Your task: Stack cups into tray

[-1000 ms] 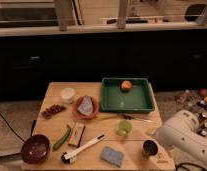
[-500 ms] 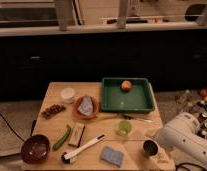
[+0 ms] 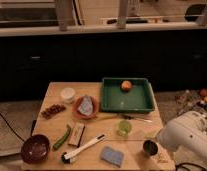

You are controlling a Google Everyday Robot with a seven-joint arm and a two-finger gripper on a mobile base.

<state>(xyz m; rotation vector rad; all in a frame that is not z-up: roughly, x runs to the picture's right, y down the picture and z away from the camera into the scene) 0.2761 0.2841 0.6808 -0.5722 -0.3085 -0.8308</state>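
The dark green tray [image 3: 139,104] stands at the back right of the wooden table, with an orange fruit [image 3: 126,85] in its far part. The pale green plastic cup [image 3: 124,128] stands upright in front of the tray. The dark metal cup [image 3: 149,148] stands upright at the table's front right corner. My white arm [image 3: 189,136] comes in from the lower right. Its gripper [image 3: 159,146] is right beside the metal cup, on its right side. Whether it touches the cup cannot be told.
A dark red bowl [image 3: 35,148] sits at the front left. An orange plate [image 3: 79,111] holds a blue-grey object. Also on the table: a small white bowl [image 3: 68,94], a green vegetable [image 3: 62,137], a white brush [image 3: 83,148], a blue sponge [image 3: 112,156] and a utensil [image 3: 136,118].
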